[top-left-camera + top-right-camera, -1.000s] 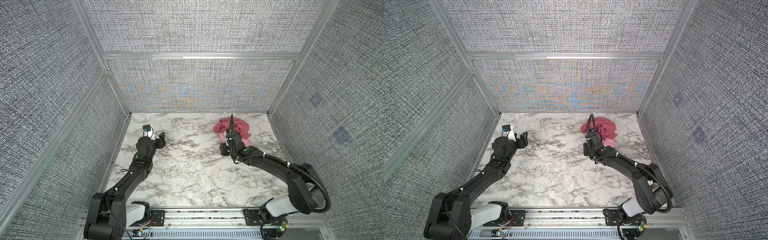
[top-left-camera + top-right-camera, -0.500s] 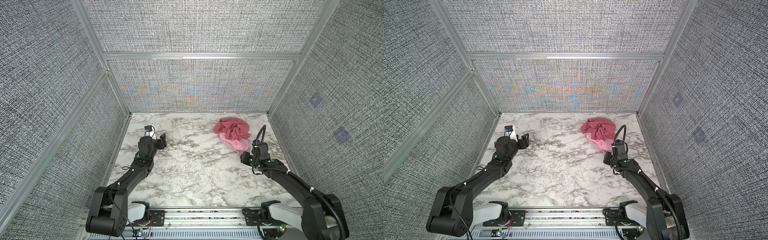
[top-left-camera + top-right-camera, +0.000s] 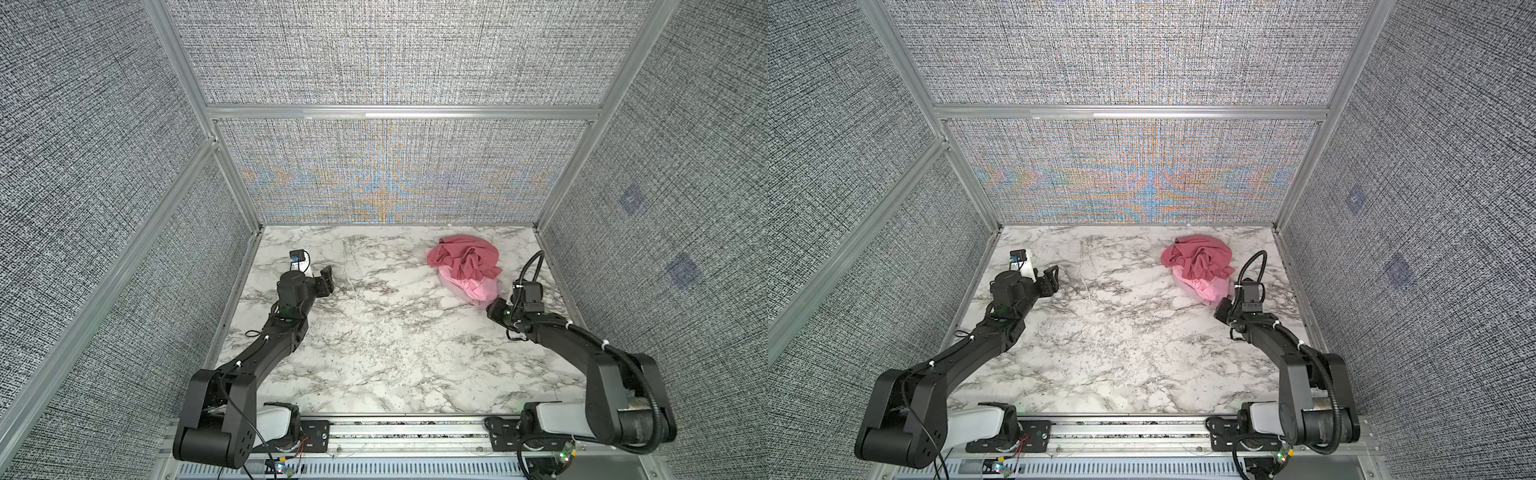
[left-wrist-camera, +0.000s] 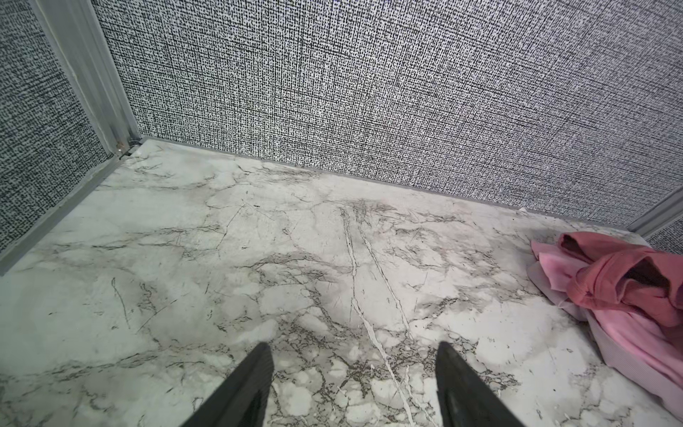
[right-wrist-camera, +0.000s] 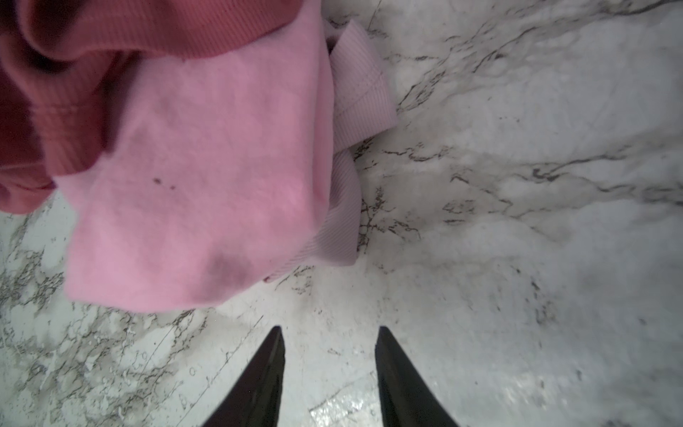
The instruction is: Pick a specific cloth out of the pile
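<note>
- The left gripper (image 3: 327, 277) hovers at about ten o'clock on the marble tabletop (image 3: 386, 340). Its jaws are spread wide with nothing between them.
- The pile (image 3: 464, 266) sits at about one o'clock on the tabletop. A dark rose-red cloth (image 3: 459, 254) is heaped on top, and a brighter pink cloth (image 3: 473, 289) spills out toward five o'clock.
- The cloth (image 5: 356, 100), pale mauve and ribbed, lies at the bottom of the pile. It is mostly covered, with only an edge showing beside the pink one.
- The right gripper (image 5: 329, 334) is at five o'clock from the pile, just beside it. Its jaws are partly apart and empty, and its tips are clear of the fabric.
</note>
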{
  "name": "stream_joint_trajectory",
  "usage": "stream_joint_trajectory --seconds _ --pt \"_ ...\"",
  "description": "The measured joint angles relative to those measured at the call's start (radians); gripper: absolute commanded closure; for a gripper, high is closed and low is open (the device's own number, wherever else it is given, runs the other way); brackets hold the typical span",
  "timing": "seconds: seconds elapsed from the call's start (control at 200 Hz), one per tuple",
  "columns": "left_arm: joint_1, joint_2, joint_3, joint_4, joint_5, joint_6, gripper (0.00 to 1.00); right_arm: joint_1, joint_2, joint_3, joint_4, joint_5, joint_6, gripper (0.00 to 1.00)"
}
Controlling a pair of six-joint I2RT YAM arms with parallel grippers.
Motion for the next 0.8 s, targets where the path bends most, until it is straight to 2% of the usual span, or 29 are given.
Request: stream_joint_trajectory --seconds 0.495,0.675,0.795 --pt "0.0 0.017 0.005 0.0 -0.008 0.004 0.28 -0.006 0.139 0.043 0.083 0.016 0.013 0.6" --pt "0.0 0.03 0.008 0.0 -0.008 0.008 0.28 -0.007 0.18 0.061 0.089 0.026 0.014 0.67" --pt "0.0 0.032 0.009 0.0 -0.008 0.012 0.28 -0.007 0.206 0.072 0.095 0.03 0.017 0.78"
